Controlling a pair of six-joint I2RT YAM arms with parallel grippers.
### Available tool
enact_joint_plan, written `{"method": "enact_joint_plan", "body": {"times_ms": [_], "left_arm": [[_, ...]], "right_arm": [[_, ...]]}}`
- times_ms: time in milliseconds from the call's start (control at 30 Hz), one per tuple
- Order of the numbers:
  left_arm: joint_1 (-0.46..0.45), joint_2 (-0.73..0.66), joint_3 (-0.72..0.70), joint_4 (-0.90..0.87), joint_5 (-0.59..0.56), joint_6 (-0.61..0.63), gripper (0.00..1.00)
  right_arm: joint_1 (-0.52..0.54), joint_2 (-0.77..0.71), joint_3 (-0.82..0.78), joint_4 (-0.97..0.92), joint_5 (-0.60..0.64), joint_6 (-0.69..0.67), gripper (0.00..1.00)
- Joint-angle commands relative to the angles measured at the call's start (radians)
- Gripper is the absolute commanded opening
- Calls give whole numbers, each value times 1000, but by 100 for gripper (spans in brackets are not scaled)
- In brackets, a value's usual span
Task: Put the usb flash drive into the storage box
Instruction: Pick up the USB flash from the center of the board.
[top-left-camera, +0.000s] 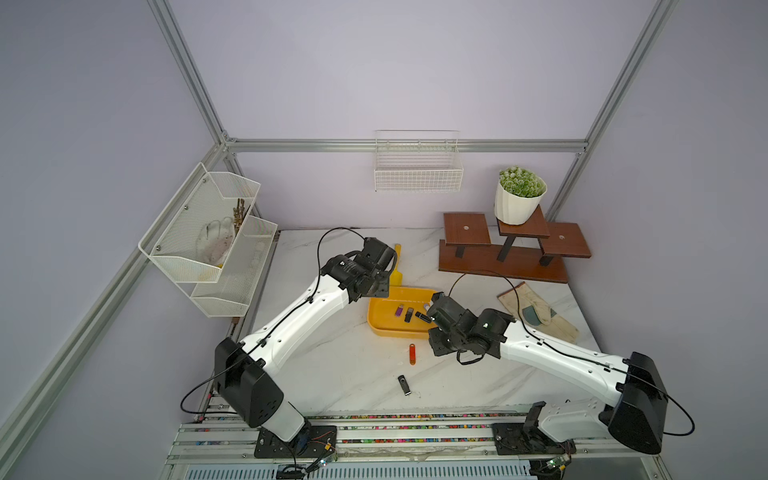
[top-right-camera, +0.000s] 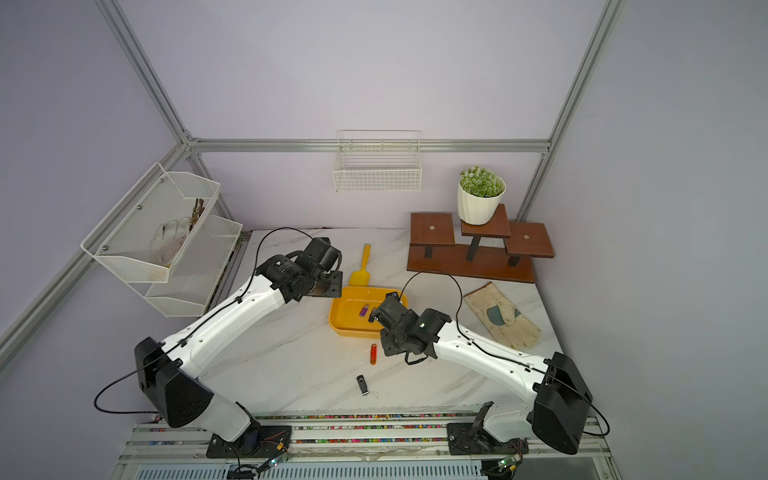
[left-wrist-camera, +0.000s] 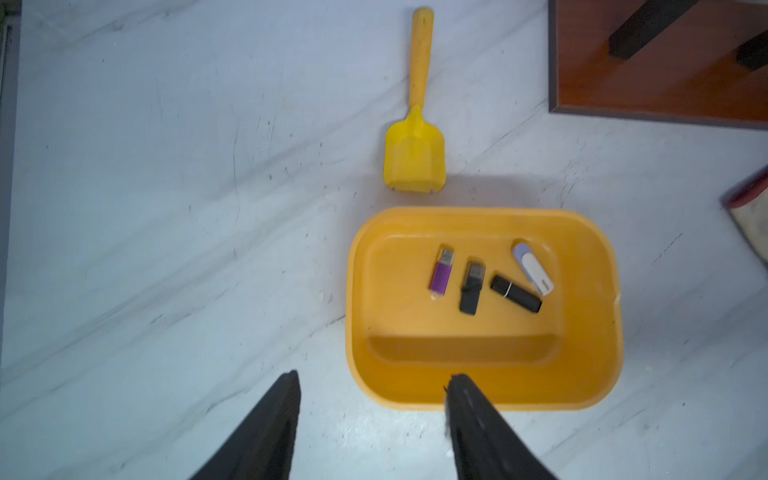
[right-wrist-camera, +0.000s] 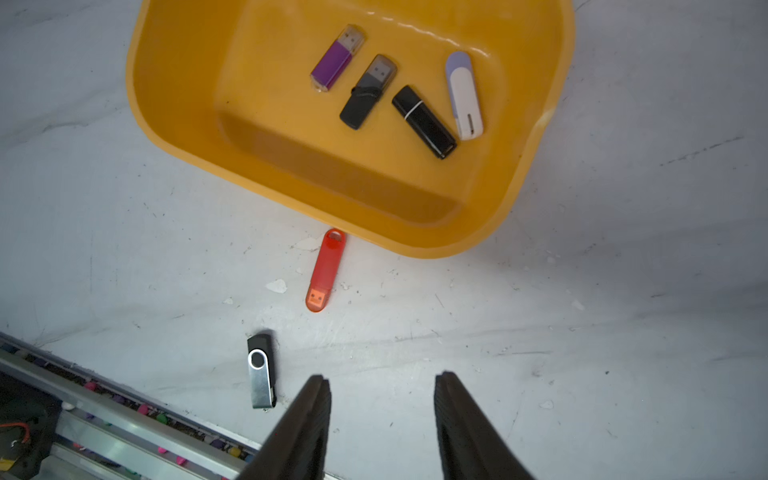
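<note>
The yellow storage box (top-left-camera: 384, 322) (top-right-camera: 345, 318) sits mid-table; several usb flash drives lie in it, among them a purple one (left-wrist-camera: 441, 272), a black one (left-wrist-camera: 515, 293) and a white-lilac one (right-wrist-camera: 463, 95). Outside it, an orange drive (top-left-camera: 412, 354) (right-wrist-camera: 325, 269) lies just off its front rim. Nearer the front edge lies a black-and-silver swivel drive (top-left-camera: 404, 385) (right-wrist-camera: 262, 371). My left gripper (left-wrist-camera: 374, 376) is open and empty, one finger over the box rim (left-wrist-camera: 482, 216). My right gripper (right-wrist-camera: 382, 376) is open and empty above bare table, beside the swivel drive.
A small yellow scoop (left-wrist-camera: 415, 153) (top-left-camera: 397, 266) lies just behind the box. A wooden stand (top-left-camera: 507, 253) with a potted plant (top-left-camera: 519, 199) is at the back right, and a work glove (top-left-camera: 536, 311) lies right of the box. A mesh rack (top-left-camera: 208, 241) hangs at the left.
</note>
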Motion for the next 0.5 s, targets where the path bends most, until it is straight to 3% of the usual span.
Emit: {"method": "enact_joint_plan", "body": {"times_ms": [0, 200, 467], "left_arm": [[-9, -75, -143, 14, 73, -80, 61], [-73, -191, -322, 49, 78, -165, 62], [-109, -258, -394, 48, 64, -211, 62]], "right_arm": [[56, 22, -14, 57, 9, 96, 47], [118, 147, -36, 136, -14, 155, 48], [153, 267, -63, 253, 53, 174, 53]]}}
